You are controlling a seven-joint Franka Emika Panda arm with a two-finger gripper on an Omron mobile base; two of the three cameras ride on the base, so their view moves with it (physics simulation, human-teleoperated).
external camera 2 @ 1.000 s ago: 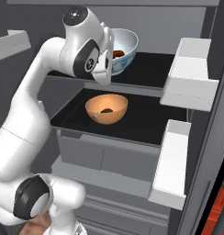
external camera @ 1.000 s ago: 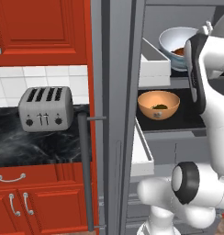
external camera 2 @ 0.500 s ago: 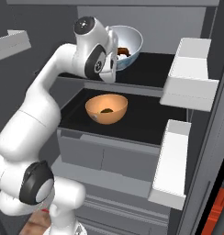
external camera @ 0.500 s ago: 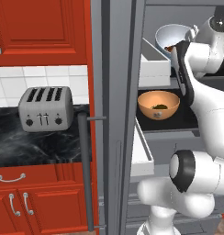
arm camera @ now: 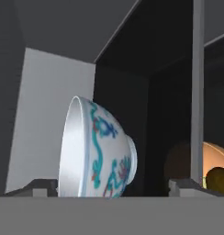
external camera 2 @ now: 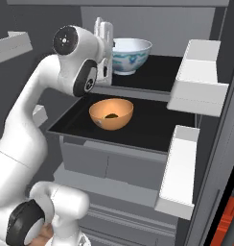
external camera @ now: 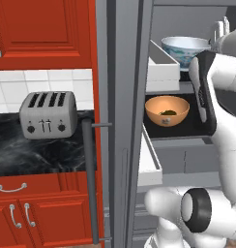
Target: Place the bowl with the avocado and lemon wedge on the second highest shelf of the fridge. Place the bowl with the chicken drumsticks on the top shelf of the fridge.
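The white bowl with blue and reddish patterning (external camera 2: 131, 55) (external camera: 185, 48) (arm camera: 98, 147) stands on the fridge's (external camera 2: 138, 163) black top shelf (external camera 2: 157, 77). The chicken drumsticks are hidden inside it. My gripper (external camera 2: 104, 30) (external camera: 221, 30) (arm camera: 112, 186) is just left of that bowl in the right base view. It is open, its tips wide apart and clear of the rim. One shelf lower sits the orange bowl (external camera 2: 111, 113) (external camera: 167, 110), holding the dark avocado and lemon wedge (external camera 2: 111, 116) (external camera: 168, 113).
White door bins (external camera 2: 198, 79) (external camera 2: 179, 168) line the open door on the right. Another white bin (external camera: 161, 68) hangs left of the shelves. A grey toaster (external camera: 48, 114) stands on the black marble counter (external camera: 42, 150) beside red cabinets (external camera: 42, 34). A long bar handle (external camera: 90, 179) is nearby.
The gripper has opened and let go of the white patterned bowl, which now rests on the top shelf. The hand has drawn back from the bowl.
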